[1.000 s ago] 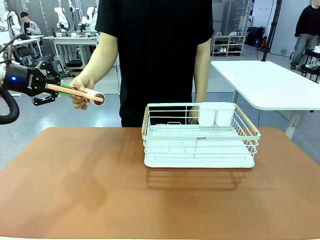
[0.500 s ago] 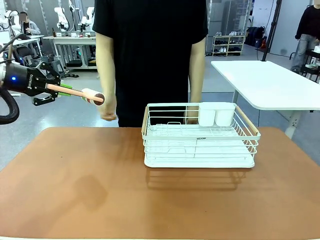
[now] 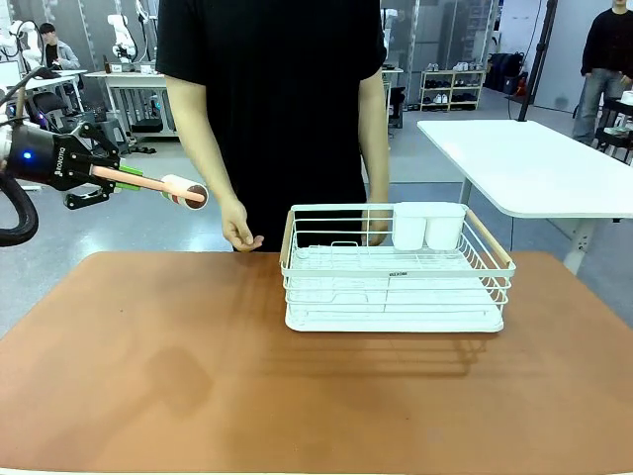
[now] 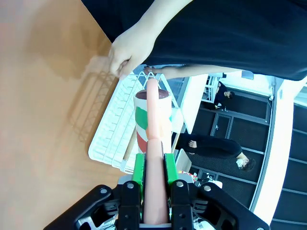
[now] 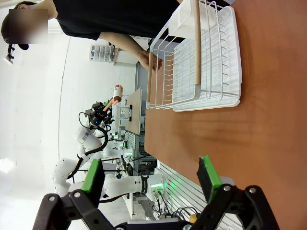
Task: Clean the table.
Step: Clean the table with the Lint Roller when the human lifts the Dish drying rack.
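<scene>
1. The left claw (image 3: 102, 178) is clamped on a lint roller's (image 3: 168, 187) pink handle, raised clear of the reddish-brown desk (image 3: 198, 376).
2. Judgement: lower the roll flat and sweep in overlapping strokes, skirting the dish rack (image 3: 396, 287) and the person's hand (image 3: 240, 233).
3. The right claw (image 5: 149, 175) hangs over the desk with its jaws apart.
4. Any dirt on the desk is too fine to make out.

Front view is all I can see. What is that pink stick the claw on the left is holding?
Observer: A lint roller; the left wrist view shows its roll striped green, white and red.
Operator: Is it held firmly?
Observer: The left gripper has its green pads shut on the pink handle.
Operator: And the other claw?
Observer: The right gripper stands open and empty, facing the white rack.
</scene>
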Action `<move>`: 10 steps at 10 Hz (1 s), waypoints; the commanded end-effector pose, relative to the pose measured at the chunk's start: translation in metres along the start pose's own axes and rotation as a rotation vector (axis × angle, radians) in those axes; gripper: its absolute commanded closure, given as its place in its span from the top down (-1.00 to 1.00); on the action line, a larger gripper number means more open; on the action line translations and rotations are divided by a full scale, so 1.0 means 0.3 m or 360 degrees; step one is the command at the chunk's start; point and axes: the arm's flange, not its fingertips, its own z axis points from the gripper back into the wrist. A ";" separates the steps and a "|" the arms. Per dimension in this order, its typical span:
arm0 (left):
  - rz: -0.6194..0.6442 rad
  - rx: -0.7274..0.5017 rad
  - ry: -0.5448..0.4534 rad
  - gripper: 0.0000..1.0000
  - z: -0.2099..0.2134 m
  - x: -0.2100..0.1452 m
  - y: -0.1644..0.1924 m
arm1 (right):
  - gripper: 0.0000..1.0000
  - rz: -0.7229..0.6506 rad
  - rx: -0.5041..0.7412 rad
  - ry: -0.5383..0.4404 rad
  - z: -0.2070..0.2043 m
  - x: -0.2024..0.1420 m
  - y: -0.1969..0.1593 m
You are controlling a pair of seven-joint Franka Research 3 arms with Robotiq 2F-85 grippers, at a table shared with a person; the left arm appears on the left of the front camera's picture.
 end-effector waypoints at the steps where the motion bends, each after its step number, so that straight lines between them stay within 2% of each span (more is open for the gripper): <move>1: -0.0002 -0.0002 -0.0001 -0.98 0.000 -0.001 -0.002 | 1.00 0.0003 0.0001 0.0015 0.002 -0.011 0.010; 10: -0.0002 -0.0002 -0.0001 -0.98 0.000 -0.001 -0.002 | 1.00 0.0003 0.0001 0.0015 0.002 -0.011 0.010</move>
